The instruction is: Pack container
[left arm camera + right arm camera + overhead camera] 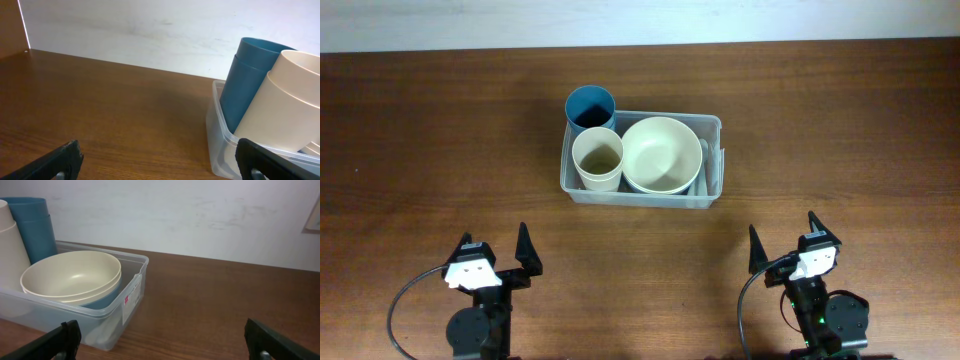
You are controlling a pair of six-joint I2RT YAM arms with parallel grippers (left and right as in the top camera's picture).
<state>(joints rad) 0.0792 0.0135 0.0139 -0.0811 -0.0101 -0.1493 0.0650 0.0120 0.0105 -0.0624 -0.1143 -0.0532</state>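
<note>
The left gripper [494,245] is sitting near the front edge of the table [420,150], toward the left corner, with its jaws standing wide apart. The right gripper [784,238] is sitting near the front right corner, also spread wide.

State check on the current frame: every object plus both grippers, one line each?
Clear plastic rectangular container: lidless, upright, holding crockery.
Tall blue cup: upright inside container, far-left corner.
Cream cup: upright inside container, empty.
Cream bowl: mouth up, empty, top of a stack.
Blue bowl: under cream bowl, mostly hidden.
Left gripper: open, empty.
Right gripper: open, empty.
</note>
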